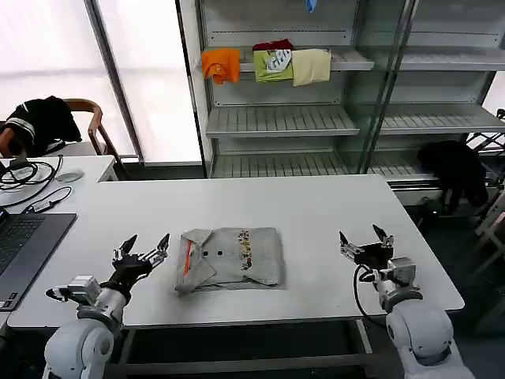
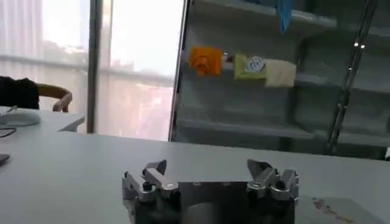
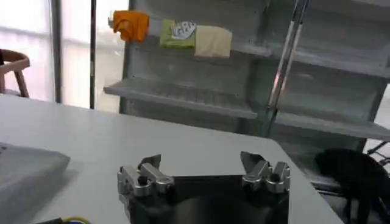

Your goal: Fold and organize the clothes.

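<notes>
The clothes, a light grey short-sleeved shirt (image 1: 233, 259), lie folded into a compact rectangle at the middle of the white table (image 1: 316, 213), collar with orange inner edge to the left and a small multicoloured print on top. A corner of the shirt (image 3: 24, 173) also shows in the right wrist view. My left gripper (image 1: 145, 246) hovers open just left of the shirt, holding nothing. My right gripper (image 1: 364, 235) stands open well to the right of the shirt, also holding nothing. From the wrists, the left gripper (image 2: 207, 167) and the right gripper (image 3: 200, 161) each show spread jaws over bare tabletop.
An open laptop (image 1: 24, 245) and cables (image 1: 28, 178) sit at the table's left. Behind the table stands a shelf unit (image 1: 316, 118) holding orange (image 1: 221, 65), green (image 1: 273, 65) and cream (image 1: 312, 66) folded garments. A black garment (image 1: 454, 170) lies at right, and a chair (image 1: 87, 118) at the back left.
</notes>
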`<move>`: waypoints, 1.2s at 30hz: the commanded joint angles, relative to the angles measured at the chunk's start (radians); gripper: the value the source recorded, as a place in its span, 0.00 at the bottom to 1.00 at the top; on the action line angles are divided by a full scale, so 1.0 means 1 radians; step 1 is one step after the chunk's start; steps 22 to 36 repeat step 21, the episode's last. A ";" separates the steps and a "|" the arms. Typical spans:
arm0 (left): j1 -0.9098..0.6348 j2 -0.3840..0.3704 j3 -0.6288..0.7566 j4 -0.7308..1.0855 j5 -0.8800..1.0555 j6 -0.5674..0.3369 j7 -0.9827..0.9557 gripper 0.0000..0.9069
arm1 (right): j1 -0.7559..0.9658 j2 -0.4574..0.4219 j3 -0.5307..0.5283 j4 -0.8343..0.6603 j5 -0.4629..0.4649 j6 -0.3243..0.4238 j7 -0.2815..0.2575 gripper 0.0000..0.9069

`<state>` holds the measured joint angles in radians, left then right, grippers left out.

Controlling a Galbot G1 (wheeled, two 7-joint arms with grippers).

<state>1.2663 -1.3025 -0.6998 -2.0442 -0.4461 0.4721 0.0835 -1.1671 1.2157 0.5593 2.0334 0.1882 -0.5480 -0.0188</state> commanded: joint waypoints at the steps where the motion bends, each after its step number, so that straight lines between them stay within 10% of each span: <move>1: -0.024 0.018 -0.013 0.014 -0.034 0.034 -0.002 1.00 | 0.016 -0.014 0.036 0.000 0.013 -0.029 -0.042 1.00; 36: -0.046 0.029 0.005 0.027 -0.047 0.025 -0.069 1.00 | 0.036 0.034 -0.038 0.019 -0.004 -0.029 0.001 1.00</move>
